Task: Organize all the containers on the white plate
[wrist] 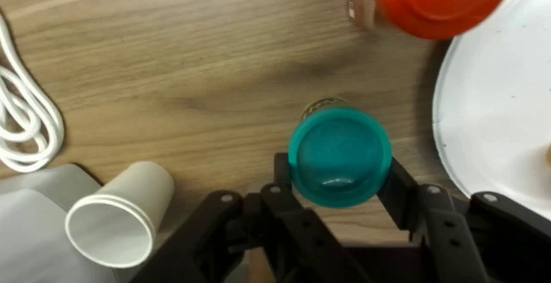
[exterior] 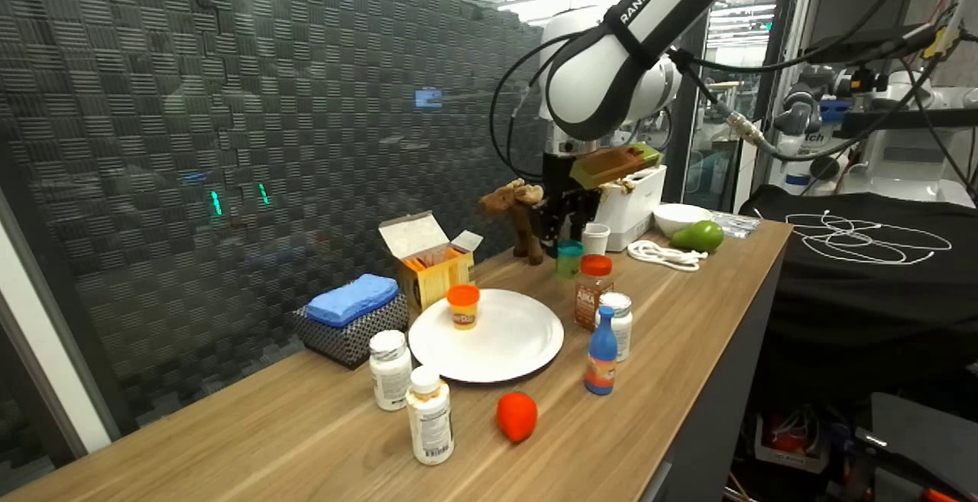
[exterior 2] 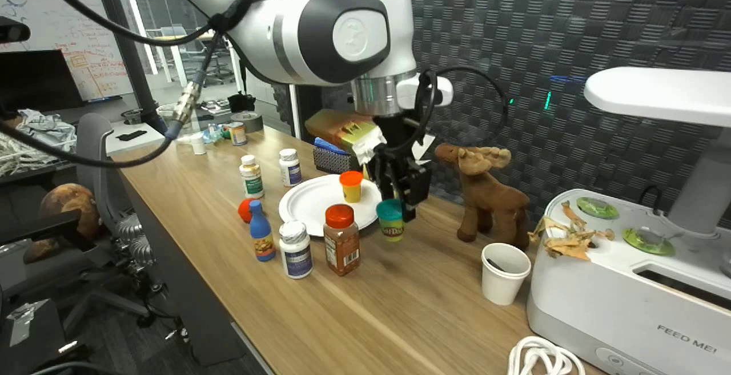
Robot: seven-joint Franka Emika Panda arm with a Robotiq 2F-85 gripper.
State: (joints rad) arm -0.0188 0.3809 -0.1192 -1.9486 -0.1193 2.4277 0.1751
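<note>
"Your gripper is clamped on the teal-lidded tub. In the wrist view you have its fingers pressed against both sides of the lid."

"So where does that put you from the white plate?"

"Beside it. Your tub is near the rim, between the plate and the paper cup in the wrist view. Its base is clear of the table."

"And on the plate you have the orange-lidded tub, upright."

"You do, in both exterior views. More of your containers stand upright on the table near it. Look by the rim, and you find the red-lidded jar, with the white-capped bottle just beside it and the blue bottle next in line."

"Past the plate in an exterior view, you get two more: the green-labelled bottle and, nearer the rim, the blue-labelled bottle."

"And the red strawberry-shaped thing lies between the green-labelled bottle and the blue one."

"What else is close to you?"

"Near your gripper stands a brown plush animal. Beside your plate is an open yellow box, and near that a blue cloth lies on a dark patterned box."
</note>
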